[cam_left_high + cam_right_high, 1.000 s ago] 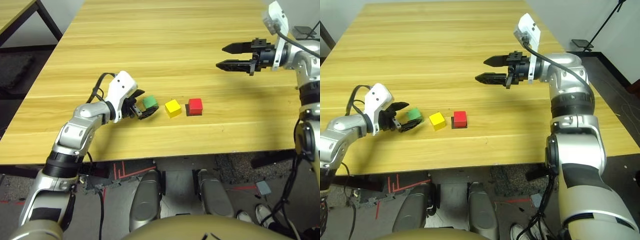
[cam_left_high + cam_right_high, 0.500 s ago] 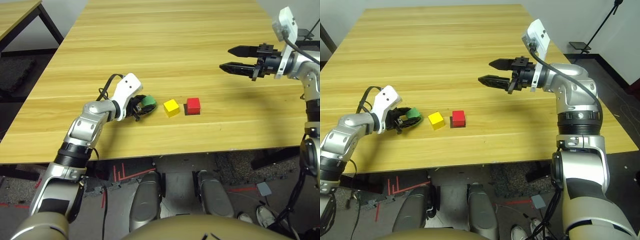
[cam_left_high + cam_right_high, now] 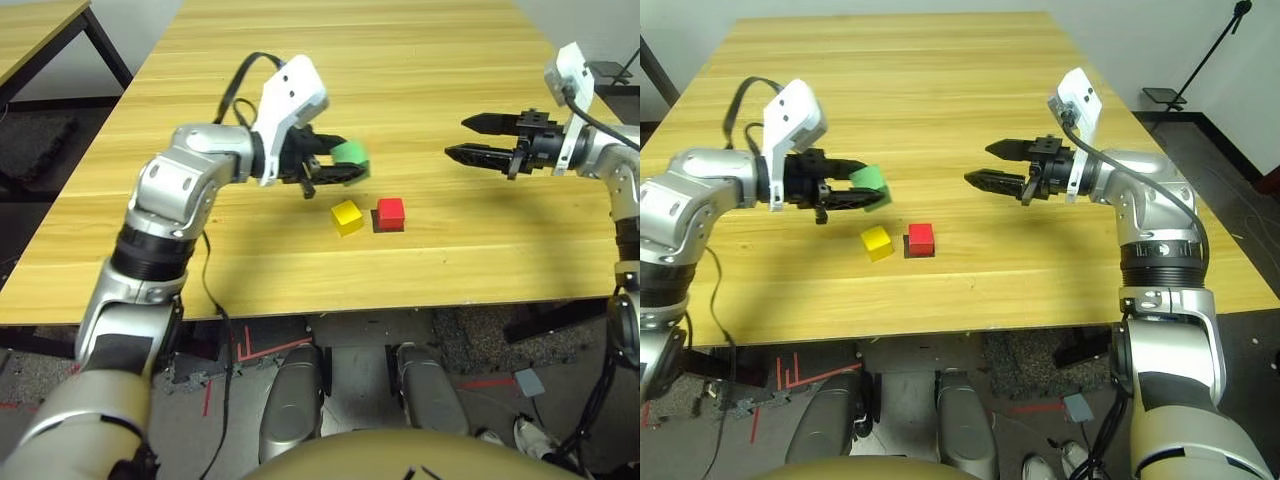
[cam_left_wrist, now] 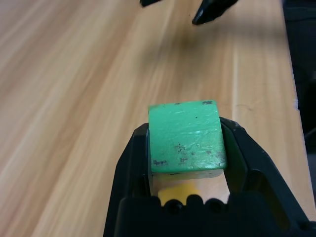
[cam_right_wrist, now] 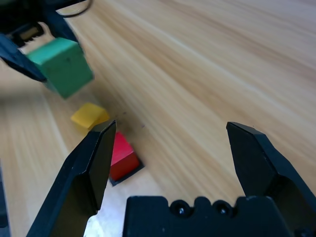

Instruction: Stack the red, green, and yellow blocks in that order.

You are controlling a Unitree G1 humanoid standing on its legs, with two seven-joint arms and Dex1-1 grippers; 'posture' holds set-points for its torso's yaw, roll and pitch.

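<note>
Pale wood-grained tabletop is spread beneath both arms, with bare floor and dark matting beyond its near edge. The green block is clenched between the tips of the left gripper and held clear of the wood, its two opposite sides pressed by the pads. The right gripper is spread wide, with nothing between its fingers, and is pointed toward the other set of jaws. Nearer the robot than the left jaws, the yellow block is seen on the table, turned at an angle; just beside it, the red block is seated on a black square patch.

By its look, the green block can be judged light and stiff, with little risk of being crushed; its scuffed, slightly glossy face might slip if pinched off-centre. It is best kept gripped by the middle of opposite sides, so that the underside is left free to be set squarely on the red one. For yellow, the pads would need to be turned to match its sides
</note>
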